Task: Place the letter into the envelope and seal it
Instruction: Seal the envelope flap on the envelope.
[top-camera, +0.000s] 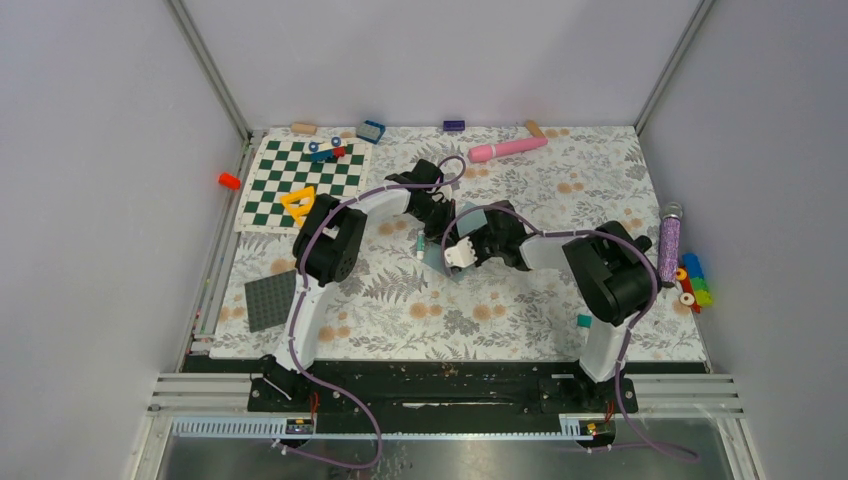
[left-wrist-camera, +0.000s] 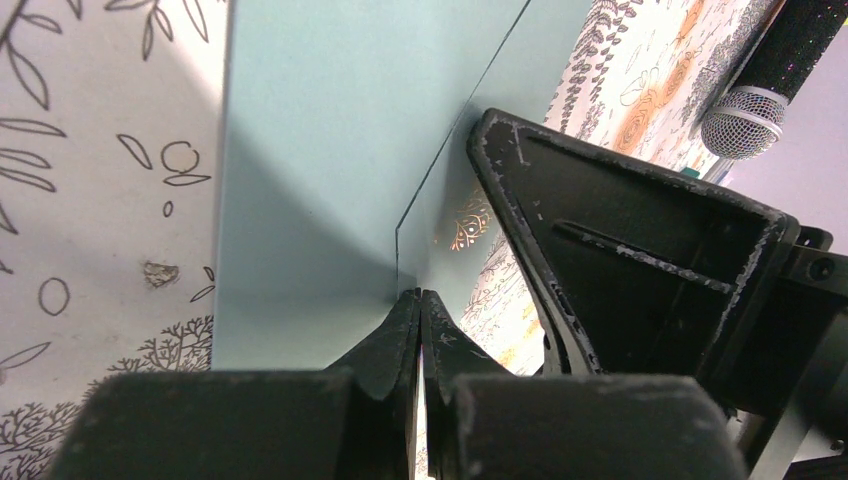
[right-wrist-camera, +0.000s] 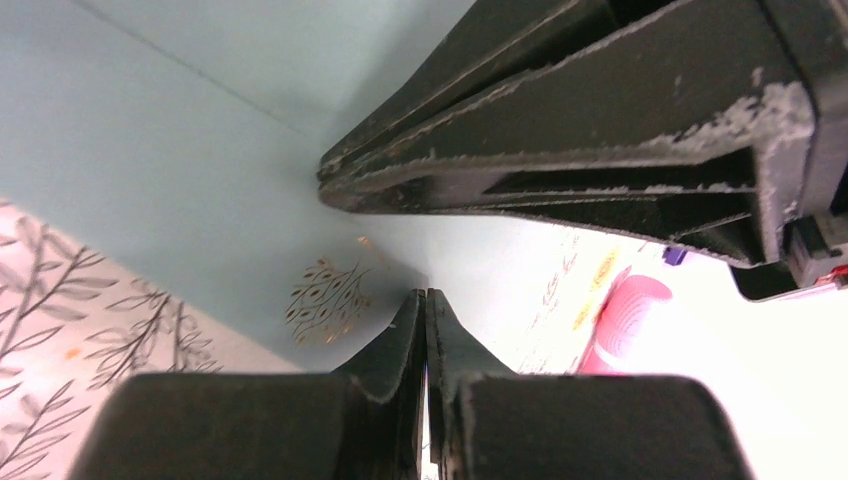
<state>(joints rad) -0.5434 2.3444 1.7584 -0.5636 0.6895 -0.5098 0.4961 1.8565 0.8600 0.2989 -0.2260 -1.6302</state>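
Now, both arms are crowded together at the middle of the table, and it all comes down to one edge of paper. The left pincer (left-wrist-camera: 420, 300) is clenched tight, fingertips together with nothing between them. The tips sit right on the envelope (left-wrist-camera: 320, 150), which lies flat on the flowered cloth (left-wrist-camera: 90, 200).

See where they land: at the near end of a thin seam (left-wrist-camera: 453, 130), most likely the flap's edge. It runs straight away from the tips, then slants up and to the right in the left wrist view. So the line to be pressed lies dead ahead of that pincer, along the way it points.

The right pincer (right-wrist-camera: 425, 297) is clenched too, and empty. Its tips are down on the same teal paper, facing in from the opposite side. The two sets of fingers are just beside each other, perhaps touching; I cannot tell. Neither arm is nearer, both are on it.

And the letter? No cream sheet shows in any view. My guess is it is inside, but that cannot be confirmed. From above, the arms hide most of the envelope, so its long axis is hard to call. I judge this to be the sealing step, and the next stroke wants a slide along that seam, not across it.
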